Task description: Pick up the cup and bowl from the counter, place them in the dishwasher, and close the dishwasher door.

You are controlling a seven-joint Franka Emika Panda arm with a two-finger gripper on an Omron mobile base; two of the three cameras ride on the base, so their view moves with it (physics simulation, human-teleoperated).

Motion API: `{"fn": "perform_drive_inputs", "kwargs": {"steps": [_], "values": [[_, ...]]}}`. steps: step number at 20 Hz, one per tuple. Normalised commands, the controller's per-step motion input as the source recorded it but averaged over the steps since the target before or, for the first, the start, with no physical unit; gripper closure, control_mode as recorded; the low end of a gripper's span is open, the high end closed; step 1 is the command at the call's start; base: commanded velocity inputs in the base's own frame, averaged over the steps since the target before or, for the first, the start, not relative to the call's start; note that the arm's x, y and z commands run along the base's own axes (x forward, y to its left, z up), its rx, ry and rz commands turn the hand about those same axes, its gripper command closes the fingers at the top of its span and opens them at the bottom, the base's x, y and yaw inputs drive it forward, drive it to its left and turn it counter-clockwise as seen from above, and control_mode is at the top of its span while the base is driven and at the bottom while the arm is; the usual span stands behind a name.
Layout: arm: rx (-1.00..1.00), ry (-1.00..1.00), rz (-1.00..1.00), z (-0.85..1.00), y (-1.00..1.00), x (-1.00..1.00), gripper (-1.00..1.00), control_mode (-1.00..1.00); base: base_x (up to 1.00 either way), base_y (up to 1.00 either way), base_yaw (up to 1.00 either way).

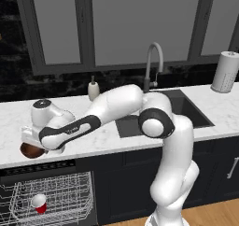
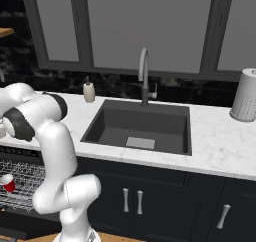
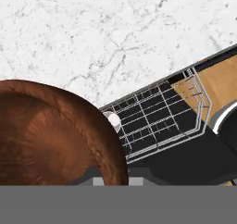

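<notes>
The reddish-brown bowl [image 1: 31, 151] is held in the air above the front left edge of the white marble counter [image 1: 93, 141], and in the hand view the bowl [image 3: 51, 135] looms large at lower left. My gripper [image 1: 33, 145] reaches down onto it; in the hand view the gripper [image 3: 115, 177] is shut on the bowl's near rim, its tips mostly hidden by the bowl. The bowl is off the slab. The red cup [image 1: 39, 204] stands in the white wire rack of the open dishwasher [image 1: 60, 192] below. The cup [image 2: 7, 182] shows red at the left edge, and from above the cup [image 3: 112, 120] shows its white inside.
A beige soap bottle [image 1: 94, 89] stands at the back of the counter, left of the faucet [image 1: 151, 66] and the dark sink [image 1: 186, 110]. A paper towel roll [image 1: 225, 72] is at the far right. Dark cabinet doors [image 2: 135, 201] run under the sink.
</notes>
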Motion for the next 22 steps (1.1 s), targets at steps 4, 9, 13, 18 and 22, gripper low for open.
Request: {"fn": "perform_drive_inputs", "kwargs": {"steps": [4, 9, 13, 18, 22], "values": [[0.14, -0.20, 0.00, 0.03, -0.47, -1.00, 1.00, -1.00, 0.00, 0.00, 0.00], [0.11, -0.14, 0.00, 0.09, -0.41, -1.00, 1.00, -1.00, 0.00, 0.00, 0.00], [0.02, 0.01, -0.08, 0.05, -0.18, -0.94, 1.00, -1.00, 0.00, 0.00, 0.00], [-0.03, 0.21, -0.14, 0.07, -0.19, -0.51, 1.00, -1.00, 0.00, 0.00, 0.00], [-0.18, 0.49, -0.05, 0.18, -0.02, 0.16, 1.00, -1.00, 0.00, 0.00, 0.00]]}}
